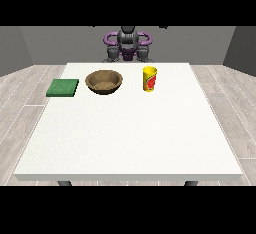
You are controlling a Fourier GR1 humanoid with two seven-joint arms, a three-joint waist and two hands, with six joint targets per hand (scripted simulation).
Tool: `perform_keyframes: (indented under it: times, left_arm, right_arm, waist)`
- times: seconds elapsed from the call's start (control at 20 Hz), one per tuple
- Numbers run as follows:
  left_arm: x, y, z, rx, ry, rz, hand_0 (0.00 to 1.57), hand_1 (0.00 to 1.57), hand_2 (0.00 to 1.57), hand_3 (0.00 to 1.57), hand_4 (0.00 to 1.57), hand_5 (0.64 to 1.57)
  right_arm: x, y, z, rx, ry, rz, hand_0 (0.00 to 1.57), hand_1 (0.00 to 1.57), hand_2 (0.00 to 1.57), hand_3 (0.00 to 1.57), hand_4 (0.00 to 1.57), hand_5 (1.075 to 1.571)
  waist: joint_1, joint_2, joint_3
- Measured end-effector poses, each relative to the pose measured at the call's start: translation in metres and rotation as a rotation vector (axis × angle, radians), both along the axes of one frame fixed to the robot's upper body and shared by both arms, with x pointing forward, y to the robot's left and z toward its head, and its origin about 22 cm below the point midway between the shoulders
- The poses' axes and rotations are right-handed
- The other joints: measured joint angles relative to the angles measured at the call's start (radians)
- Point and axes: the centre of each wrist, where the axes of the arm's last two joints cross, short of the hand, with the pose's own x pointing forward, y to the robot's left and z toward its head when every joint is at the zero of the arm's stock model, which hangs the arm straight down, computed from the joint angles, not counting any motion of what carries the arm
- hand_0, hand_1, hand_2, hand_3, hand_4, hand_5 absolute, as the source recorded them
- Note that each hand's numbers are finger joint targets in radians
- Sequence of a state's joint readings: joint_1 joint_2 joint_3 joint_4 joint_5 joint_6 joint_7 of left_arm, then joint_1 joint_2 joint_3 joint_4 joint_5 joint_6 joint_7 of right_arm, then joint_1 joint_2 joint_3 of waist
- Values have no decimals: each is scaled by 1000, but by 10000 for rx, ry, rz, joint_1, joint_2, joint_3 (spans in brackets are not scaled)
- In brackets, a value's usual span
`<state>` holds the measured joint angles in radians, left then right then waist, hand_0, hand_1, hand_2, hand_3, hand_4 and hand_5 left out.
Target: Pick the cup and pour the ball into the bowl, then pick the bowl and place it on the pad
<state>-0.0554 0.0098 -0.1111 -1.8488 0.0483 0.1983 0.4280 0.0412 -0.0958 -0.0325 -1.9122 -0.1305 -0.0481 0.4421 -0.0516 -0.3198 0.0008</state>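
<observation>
A yellow cup (149, 79) with a red mark stands upright on the white table (130, 138), right of centre towards the far side. Its inside does not show, so no ball is visible. A brown bowl (104, 82) sits to the cup's left. A flat green pad (63, 87) lies further left, near the table's left edge. The hand at the view's left (112, 54) and the hand at the view's right (145, 53) are both held close to the robot's body behind the far table edge, apart from all objects.
The robot's torso (128, 40) rises behind the far table edge. Grey floor surrounds the table on all sides.
</observation>
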Motion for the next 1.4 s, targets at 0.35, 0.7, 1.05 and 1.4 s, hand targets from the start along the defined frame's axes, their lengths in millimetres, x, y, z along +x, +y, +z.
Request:
perform_keyframes:
  times: [0.35,0.7,1.05,1.4]
  left_arm:
    - [30,-11,19,470,-2270,135,0,0,0,0,548,1526]
    - [46,4,-11,1233,-4021,490,0,0,0,0,481,1483]
    - [62,19,-61,1435,-3885,315,0,0,0,0,0,1451]
    - [74,25,-99,1541,-3347,211,0,0,0,0,169,1422]
  right_arm:
    - [15,14,15,76,-2199,345,0,0,0,87,712,1545]
    - [29,1,16,179,-3806,465,0,0,0,0,685,1548]
    - [38,-21,10,81,-4154,499,0,0,0,0,667,1559]
    - [44,-48,-5,105,-3896,370,0,0,0,0,667,1562]
  waist:
    - [-258,2625,-7]
    - [-368,4693,-10]
    - [-512,5218,-13]
    - [-543,4957,-10]
